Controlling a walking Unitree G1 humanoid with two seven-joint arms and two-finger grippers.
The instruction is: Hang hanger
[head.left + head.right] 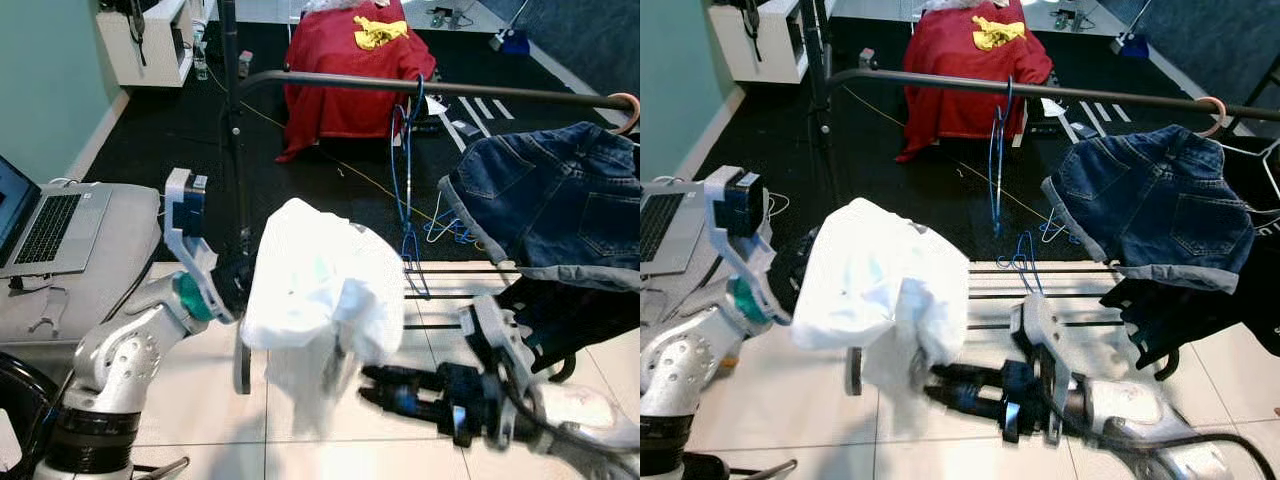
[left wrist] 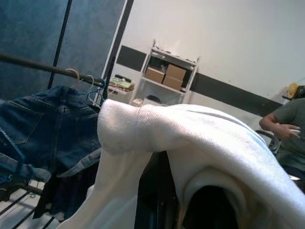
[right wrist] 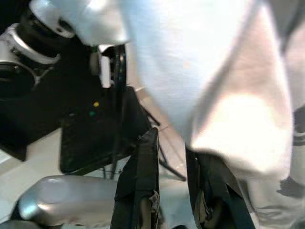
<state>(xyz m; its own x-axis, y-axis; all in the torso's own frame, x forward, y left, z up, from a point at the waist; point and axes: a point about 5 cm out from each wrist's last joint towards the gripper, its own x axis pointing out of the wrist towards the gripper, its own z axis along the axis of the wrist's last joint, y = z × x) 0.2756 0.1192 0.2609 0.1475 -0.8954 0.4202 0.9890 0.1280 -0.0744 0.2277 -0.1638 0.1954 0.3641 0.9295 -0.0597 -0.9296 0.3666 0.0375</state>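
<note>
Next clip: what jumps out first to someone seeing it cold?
A bunched white garment hangs mid-frame, draped over the left gripper, with the right gripper reaching at its lower edge. Behind, denim shorts hang on the clothes rail, beside an empty blue hanger.

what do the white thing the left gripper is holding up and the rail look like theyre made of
White garment: soft knit cloth, likely cotton; it drapes in folds and the left wrist view shows a fine weave. Rail: dark tube, probably painted metal, with a dull sheen.
</note>
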